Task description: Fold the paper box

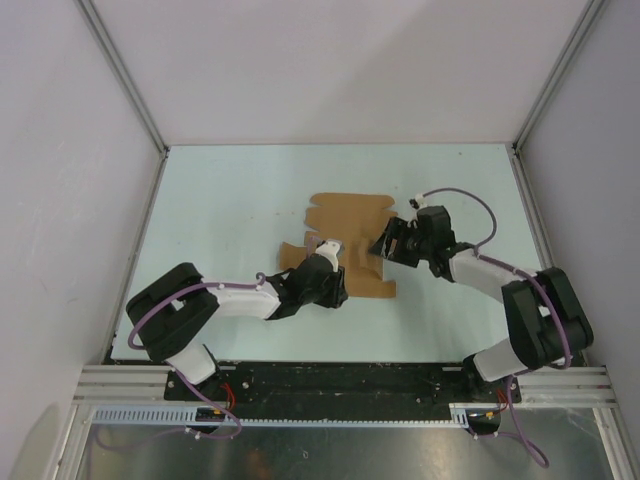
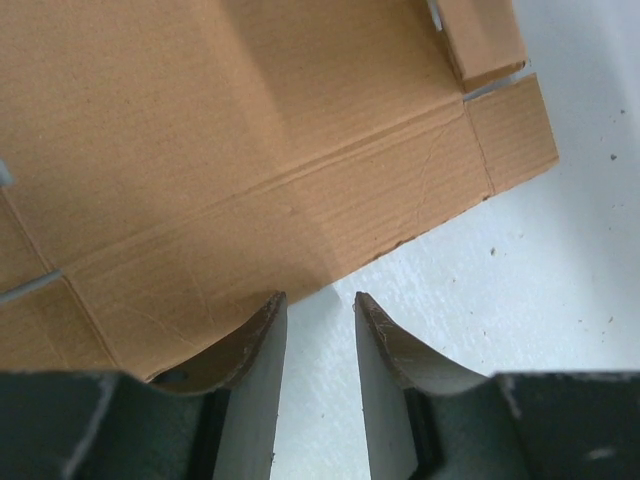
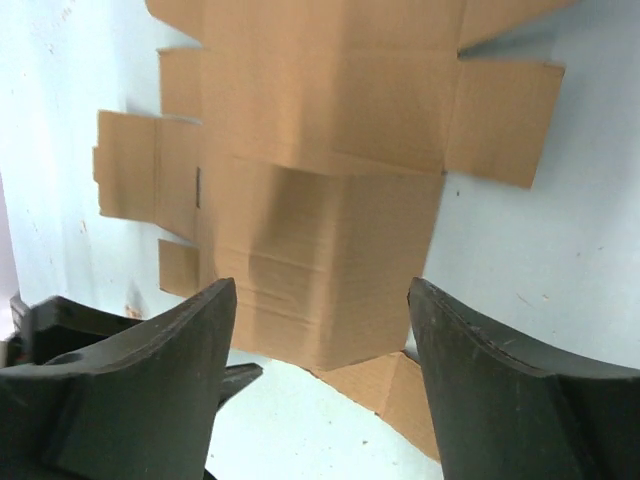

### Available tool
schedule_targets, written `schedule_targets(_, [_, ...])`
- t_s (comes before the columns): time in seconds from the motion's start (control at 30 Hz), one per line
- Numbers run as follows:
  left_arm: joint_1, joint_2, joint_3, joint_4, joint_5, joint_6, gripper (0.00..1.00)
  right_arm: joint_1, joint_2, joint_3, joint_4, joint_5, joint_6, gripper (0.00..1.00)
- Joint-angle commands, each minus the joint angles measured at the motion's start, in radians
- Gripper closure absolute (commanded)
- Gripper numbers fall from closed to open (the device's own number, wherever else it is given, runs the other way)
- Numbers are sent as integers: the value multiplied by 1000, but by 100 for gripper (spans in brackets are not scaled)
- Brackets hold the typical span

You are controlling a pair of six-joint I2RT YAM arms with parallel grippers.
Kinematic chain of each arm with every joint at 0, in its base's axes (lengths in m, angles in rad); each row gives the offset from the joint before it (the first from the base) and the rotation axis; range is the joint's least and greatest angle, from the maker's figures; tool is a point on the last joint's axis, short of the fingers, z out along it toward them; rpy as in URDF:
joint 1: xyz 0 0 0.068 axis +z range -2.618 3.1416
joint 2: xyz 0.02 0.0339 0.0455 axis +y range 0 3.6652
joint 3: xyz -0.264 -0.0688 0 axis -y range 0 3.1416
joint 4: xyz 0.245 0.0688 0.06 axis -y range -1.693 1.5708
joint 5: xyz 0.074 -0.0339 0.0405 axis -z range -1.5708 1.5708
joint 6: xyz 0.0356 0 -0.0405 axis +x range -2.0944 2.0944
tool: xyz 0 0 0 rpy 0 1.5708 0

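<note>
The paper box [image 1: 345, 225] is a flat brown die-cut sheet with flaps, lying mid-table. My left gripper [image 1: 326, 250] rests at its near edge. In the left wrist view the left gripper [image 2: 320, 297] is open with only bare table in the narrow gap, and its left fingertip [image 2: 262, 320] lies over the edge of the paper box [image 2: 250, 150]. My right gripper [image 1: 392, 243] is at the sheet's right side. In the right wrist view the right gripper [image 3: 320, 285] is wide open, and a creased panel of the paper box [image 3: 330, 250] rises just beyond the tips, not gripped.
The pale table [image 1: 230, 200] is walled by white panels at the left, back and right. A black rail [image 1: 340, 380] runs along the near edge by the arm bases. A lower flap [image 3: 400, 390] of the sheet lies on the table under the lifted panel.
</note>
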Motion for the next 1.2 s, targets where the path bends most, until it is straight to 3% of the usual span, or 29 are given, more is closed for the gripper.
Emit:
schedule_targets(0.0, [-6,-43,-23,-45,8,-14,61,-1,-72,126,-251,121,-103,20])
schedule_targets(0.17, [-5,-45,-17,-51,8,-7,61,-4,-53,172,-318,119,-112,12])
schedule_targets(0.83, [0,-51,-34,-54,2,-14,62,2,80,172,-198,33,-25,7])
schedule_targets(1.17, [0,-56,-42,-54,-4,-15,62,6,126,172,-196,59,-31,30])
